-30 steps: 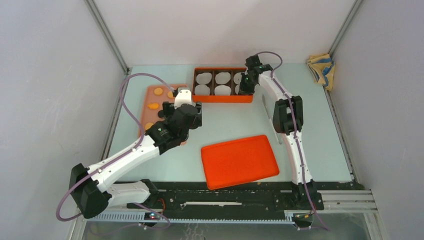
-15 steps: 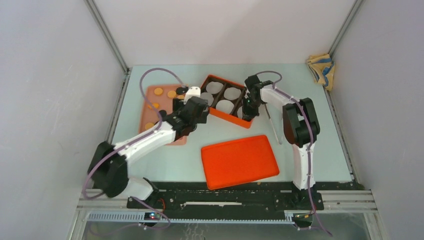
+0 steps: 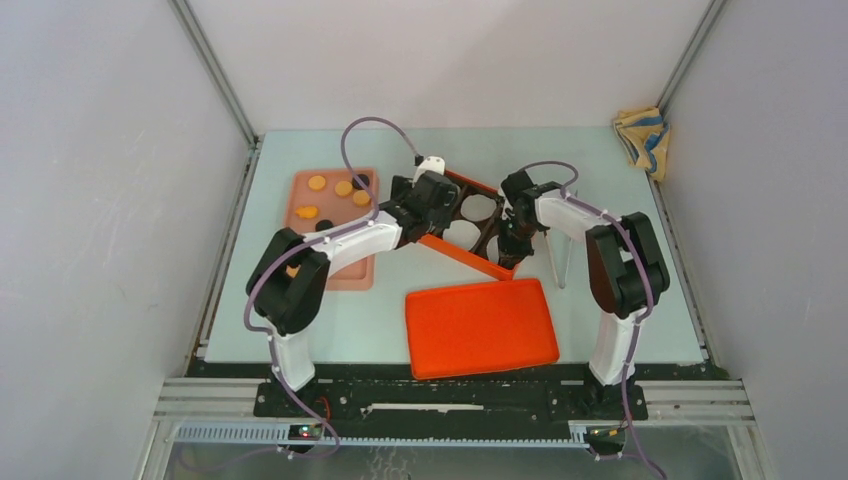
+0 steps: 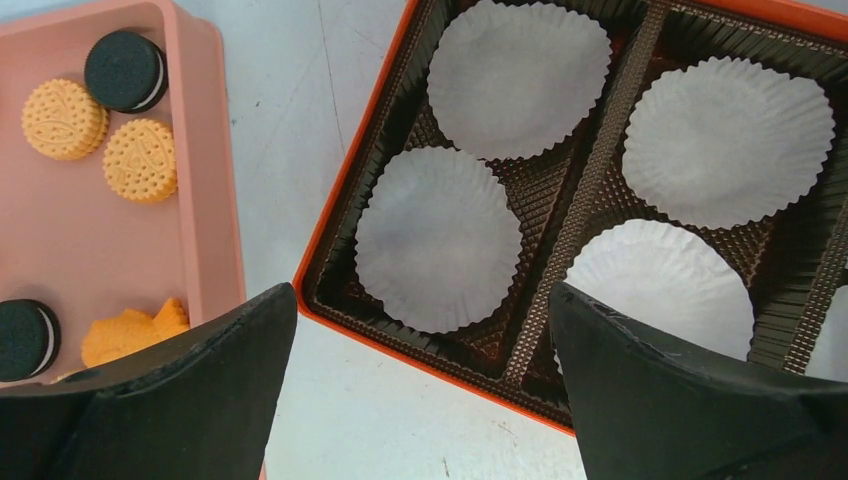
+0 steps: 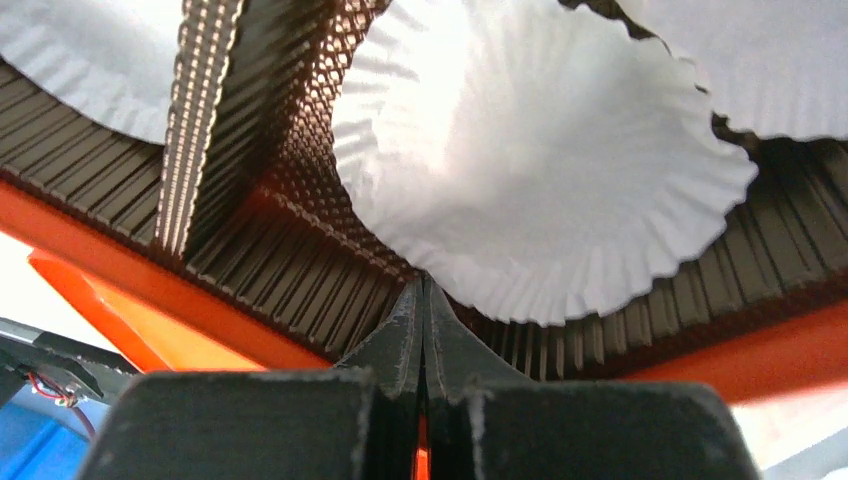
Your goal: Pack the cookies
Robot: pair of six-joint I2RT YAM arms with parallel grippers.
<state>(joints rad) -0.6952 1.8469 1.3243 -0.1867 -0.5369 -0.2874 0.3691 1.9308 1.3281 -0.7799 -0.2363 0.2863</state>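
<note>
Dragged and turned, the box [image 3: 462, 254] now sits nearer me, easing packing; my right claw [image 5: 422, 288] clamps its rim, my left claw [image 4: 420, 300] hangs spread wide

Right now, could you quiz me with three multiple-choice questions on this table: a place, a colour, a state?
1. Where is the flat orange plastic lid, relative to the orange compartment box?
A) on it
B) on the pale table, on its arms' side
C) inside it

2. What colour is the shallow plastic tray holding the small round cookies?
A) white
B) blue
C) pink

3. How does the left gripper stand?
A) wide open, empty
B) shut on a cookie
C) shut on a paper cup

Answers: B, the top view shows it nearer the arms; C, its floor is pink; A, fingers far apart, gripping nothing.
</note>
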